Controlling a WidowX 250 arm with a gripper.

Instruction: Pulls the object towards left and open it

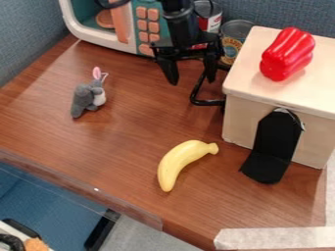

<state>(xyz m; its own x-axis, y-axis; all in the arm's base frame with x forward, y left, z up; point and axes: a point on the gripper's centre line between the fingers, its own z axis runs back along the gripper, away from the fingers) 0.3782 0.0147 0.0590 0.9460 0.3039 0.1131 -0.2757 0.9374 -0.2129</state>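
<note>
Gripper (pixel 192 78) released, tips apart, near black handle (pixel 204 102) beside pale box (pixel 255 110), blue-and-tan label (pixel 231 48) on can (pixel 237 26) behind.

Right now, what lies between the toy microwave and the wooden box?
In the camera view, a red-labelled can and a second can stand there, with the gripper hanging in front.

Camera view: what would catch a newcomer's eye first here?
Probably the glossy red pepper, on top of the pale box at the right. Next, the yellow banana, lying on the brown tabletop to the left of the box. Then the black arm hanging in from the top edge, its jaws apart.
</note>
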